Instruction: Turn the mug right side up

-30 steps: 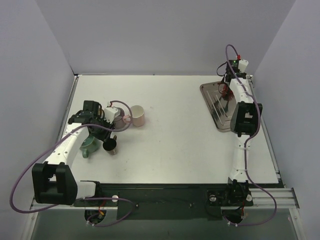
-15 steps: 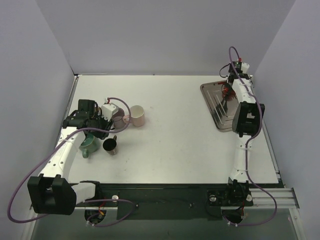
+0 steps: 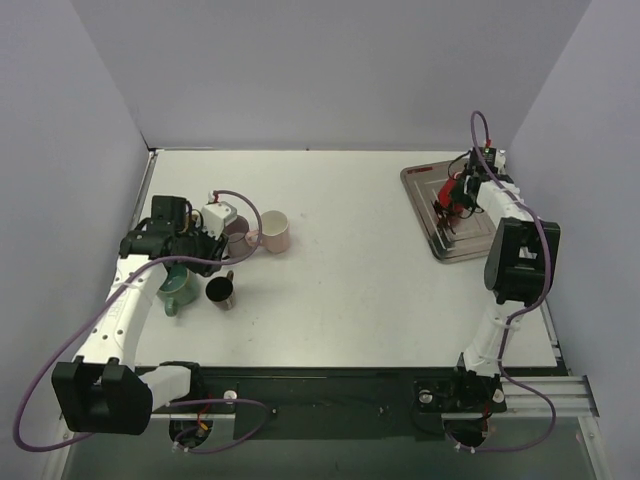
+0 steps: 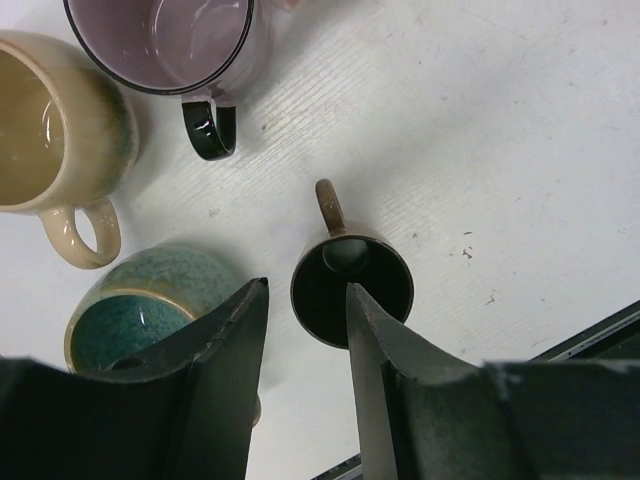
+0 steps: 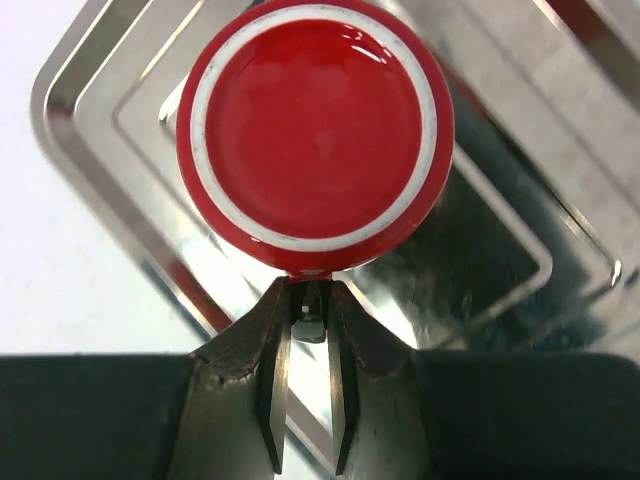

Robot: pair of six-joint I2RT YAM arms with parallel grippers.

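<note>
A red mug (image 5: 315, 135) hangs over the metal tray (image 5: 500, 230) at the far right, showing me its flat red base with a white ring. My right gripper (image 5: 310, 300) is shut on the mug's handle. In the top view the red mug (image 3: 452, 196) and right gripper (image 3: 465, 188) are above the tray (image 3: 440, 245). My left gripper (image 4: 306, 290) is open and empty, above a small dark mug (image 4: 352, 290) that stands upright.
Near the left gripper (image 3: 203, 258) stand a green mug (image 3: 178, 290), the dark mug (image 3: 219, 291), a purple mug (image 3: 240, 232) and a cream mug (image 3: 275, 232), all open side up. The tray sits near the right wall.
My left gripper has drawn back up and left from the dark mug, which stays standing. My right arm has moved toward the front and turned, with the red mug still over the tray.
</note>
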